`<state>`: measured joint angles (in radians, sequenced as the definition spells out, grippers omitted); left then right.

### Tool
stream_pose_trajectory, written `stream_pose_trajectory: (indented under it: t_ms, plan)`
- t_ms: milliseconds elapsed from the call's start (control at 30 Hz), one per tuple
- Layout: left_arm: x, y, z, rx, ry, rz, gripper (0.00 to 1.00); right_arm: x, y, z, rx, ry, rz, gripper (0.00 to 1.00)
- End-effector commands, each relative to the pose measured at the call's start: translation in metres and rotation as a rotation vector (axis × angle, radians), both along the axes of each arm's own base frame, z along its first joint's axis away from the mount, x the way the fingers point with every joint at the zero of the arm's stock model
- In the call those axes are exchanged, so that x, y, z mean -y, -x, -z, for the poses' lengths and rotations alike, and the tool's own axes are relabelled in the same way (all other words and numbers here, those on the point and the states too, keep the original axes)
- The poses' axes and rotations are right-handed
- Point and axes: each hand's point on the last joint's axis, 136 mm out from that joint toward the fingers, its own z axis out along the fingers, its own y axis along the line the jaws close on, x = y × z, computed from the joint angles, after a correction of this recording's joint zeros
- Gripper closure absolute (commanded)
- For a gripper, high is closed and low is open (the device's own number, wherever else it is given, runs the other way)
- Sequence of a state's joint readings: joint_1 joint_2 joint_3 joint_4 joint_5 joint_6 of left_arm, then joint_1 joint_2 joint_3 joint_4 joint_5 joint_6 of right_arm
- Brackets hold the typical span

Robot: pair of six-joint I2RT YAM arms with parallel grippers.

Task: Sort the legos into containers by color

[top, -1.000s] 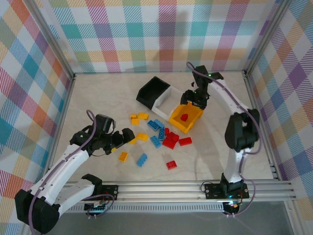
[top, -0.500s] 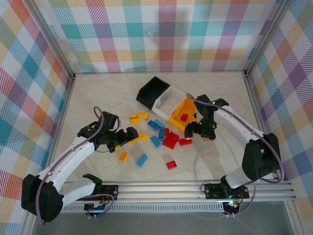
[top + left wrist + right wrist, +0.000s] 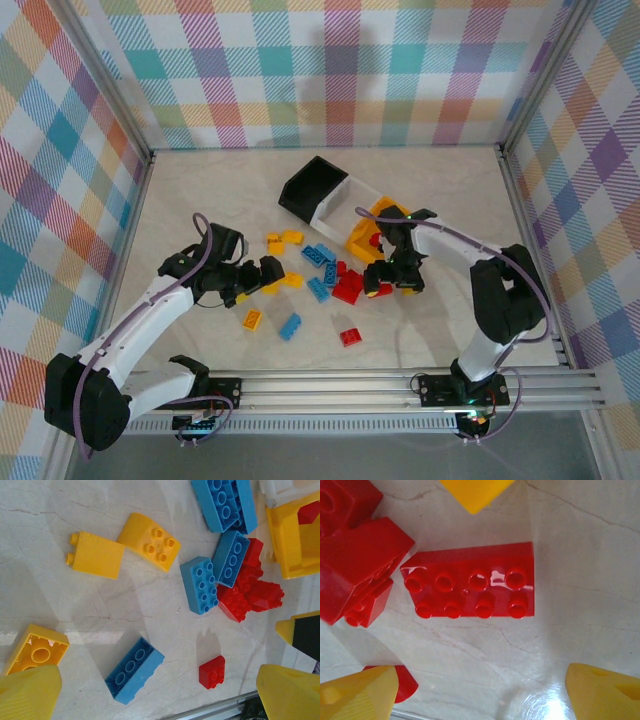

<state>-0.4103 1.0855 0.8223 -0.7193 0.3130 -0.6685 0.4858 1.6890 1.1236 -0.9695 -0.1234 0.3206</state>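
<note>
A pale marbled table [image 3: 450,200] walled in plaid carries the containers [image 3: 340,205], black, white and yellow-orange bins joined in a row at its middle, one red brick [image 3: 376,240] lying in the yellow-orange one, with the legos [image 3: 320,256] scattered just in front. The right gripper [image 3: 481,690] hangs with jaws spread wide and empty over a red eight-stud brick [image 3: 475,587] lying flat on the table. The left gripper [image 3: 159,692] is likewise fully spread, holding nothing, above loose yellow and blue bricks.

The legos [image 3: 347,290] are spread on the table [image 3: 200,200] just before the containers [image 3: 298,200] — a single brick [image 3: 375,240] is seen in the rightmost container [image 3: 357,245].
</note>
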Motion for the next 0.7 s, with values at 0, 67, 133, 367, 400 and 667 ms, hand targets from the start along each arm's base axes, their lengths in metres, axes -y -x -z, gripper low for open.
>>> stream_pose_trajectory:
  t_ms: [0, 67, 133, 367, 400, 667]
  plan:
    - [-0.001, 0.003, -0.008, 0.01, -0.008, 0.016, 0.0, -0.006, -0.007, 0.001, 0.01, -0.022, -0.036, 0.13]
    - [-0.002, 0.004, -0.007, 0.007, -0.009, 0.011, 0.0, -0.005, -0.006, 0.004, 0.005, -0.014, -0.044, 0.12]
    - [-0.002, 0.005, -0.006, 0.006, -0.005, 0.002, 0.0, -0.005, -0.006, 0.006, 0.002, -0.012, -0.053, 0.12]
    - [-0.005, 0.008, -0.004, 0.006, 0.001, -0.021, 0.0, -0.007, -0.007, 0.009, 0.004, -0.027, -0.067, 0.12]
    - [-0.006, 0.009, -0.004, 0.007, 0.002, -0.028, 0.0, -0.008, -0.006, 0.008, 0.008, -0.035, -0.072, 0.12]
    - [-0.01, 0.014, -0.002, 0.014, 0.011, -0.063, 0.0, -0.017, -0.006, 0.005, 0.04, -0.085, -0.099, 0.14]
